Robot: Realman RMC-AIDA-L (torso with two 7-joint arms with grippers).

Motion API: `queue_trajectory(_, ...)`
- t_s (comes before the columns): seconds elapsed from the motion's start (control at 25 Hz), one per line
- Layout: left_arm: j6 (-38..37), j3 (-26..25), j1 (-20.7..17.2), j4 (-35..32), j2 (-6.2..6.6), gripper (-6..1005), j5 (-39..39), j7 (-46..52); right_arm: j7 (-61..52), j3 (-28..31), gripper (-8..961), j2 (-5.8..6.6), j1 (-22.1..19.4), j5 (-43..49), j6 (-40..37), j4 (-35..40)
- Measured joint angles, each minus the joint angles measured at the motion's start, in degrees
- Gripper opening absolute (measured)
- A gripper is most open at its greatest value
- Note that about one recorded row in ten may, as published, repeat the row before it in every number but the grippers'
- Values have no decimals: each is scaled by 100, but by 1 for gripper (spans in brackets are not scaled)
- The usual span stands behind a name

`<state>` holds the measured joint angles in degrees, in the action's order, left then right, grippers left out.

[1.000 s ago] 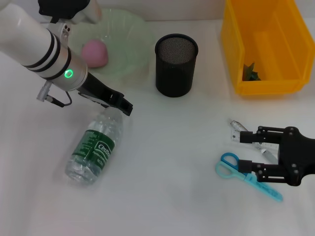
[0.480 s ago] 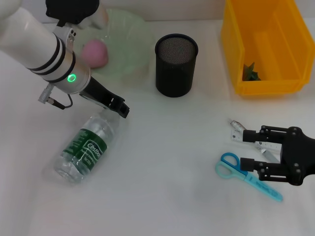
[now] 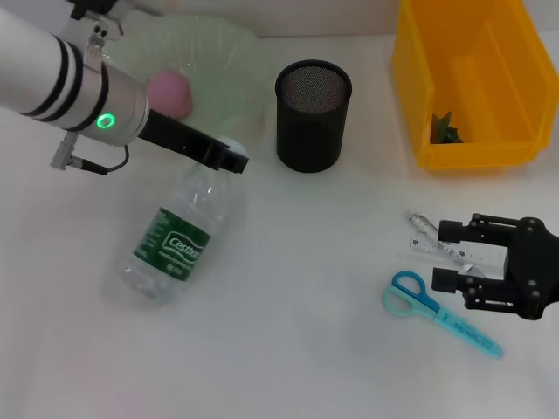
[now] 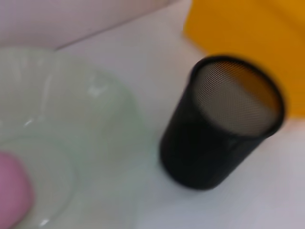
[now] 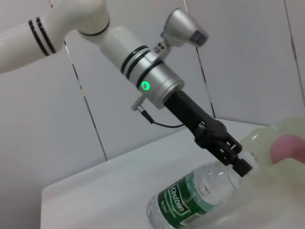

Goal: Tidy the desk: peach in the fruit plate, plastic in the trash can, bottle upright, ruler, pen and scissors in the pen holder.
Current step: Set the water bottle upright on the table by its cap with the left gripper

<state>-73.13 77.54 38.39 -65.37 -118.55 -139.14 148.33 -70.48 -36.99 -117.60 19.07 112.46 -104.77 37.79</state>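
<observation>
A clear water bottle (image 3: 179, 236) with a green label lies tilted on the white table, its cap end toward the pen holder. My left gripper (image 3: 229, 159) is shut on its neck; the right wrist view shows the same grip (image 5: 236, 161) on the bottle (image 5: 195, 202). A pink peach (image 3: 170, 92) lies in the pale green fruit plate (image 3: 229, 61). The black mesh pen holder (image 3: 313, 115) stands upright. My right gripper (image 3: 440, 255) is open over a clear ruler (image 3: 456, 251), just above blue scissors (image 3: 421, 301). A clear pen lies across the ruler.
A yellow bin (image 3: 498, 148) at the back right holds a green plastic scrap (image 3: 445, 129). The left wrist view shows the pen holder (image 4: 224, 129), the plate (image 4: 71, 119), the peach (image 4: 12, 191) and the bin (image 4: 248, 43).
My left gripper has swung right toward the pen holder with the bottle's neck, turning the bottle. My right gripper has shifted slightly right over the ruler.
</observation>
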Motion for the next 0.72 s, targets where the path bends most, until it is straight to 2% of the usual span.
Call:
queue_trajectory(0.36,-249,-758,-635,-169,11,461,1778,-1680,-20,194,704,0,67,-4,1,-63)
queue_trajectory(0.72,-305,-1251,-1386,-28,13,471,3496,-3513,-96,442,703,-34,176,-14,5,-112)
